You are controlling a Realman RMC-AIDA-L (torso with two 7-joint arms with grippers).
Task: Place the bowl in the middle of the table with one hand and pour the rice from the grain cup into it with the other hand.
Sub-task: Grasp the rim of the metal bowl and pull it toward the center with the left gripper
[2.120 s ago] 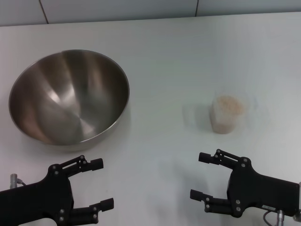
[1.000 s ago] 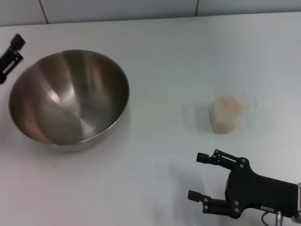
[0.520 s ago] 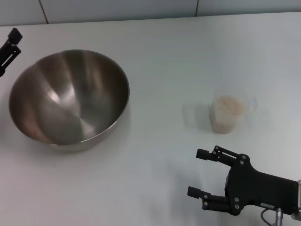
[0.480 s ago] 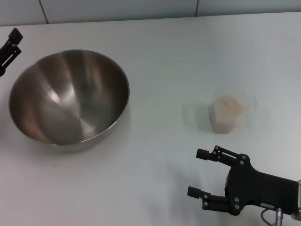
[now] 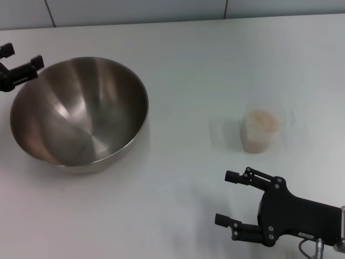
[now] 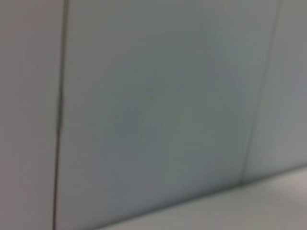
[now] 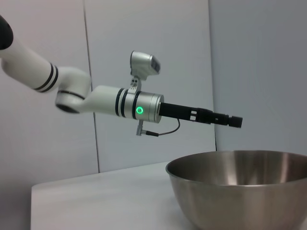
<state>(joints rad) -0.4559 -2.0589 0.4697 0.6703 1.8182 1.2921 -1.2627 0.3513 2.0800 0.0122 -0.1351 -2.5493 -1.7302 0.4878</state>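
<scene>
- Nearest the robot, the right gripper (image 5: 227, 197) hovers low over the desk (image 5: 183, 65) with its jaws spread wide and holding nothing, well short of the grain cup (image 5: 260, 131)
- The grain cup stands upright on the right side of the desk, apart from both grippers; the rice (image 5: 262, 120) fills only its lower part in a pale beige heap, so by my reading no pouring has begun
- The bowl (image 5: 79, 110) sits on the left side of the desk, well apart from the cup; its shiny inside shows no grains, and it is not yet in the middle
- Farthest off, the left gripper (image 5: 20, 60) is at the bowl's far-left rim, jaws parted and gripping nothing; the right wrist view shows it (image 7: 233, 121) held above the rim rather than on it
- Judged from this, the task has barely started: the bowl has still to be gripped and carried to the centre, then the cup lifted and tipped over it
</scene>
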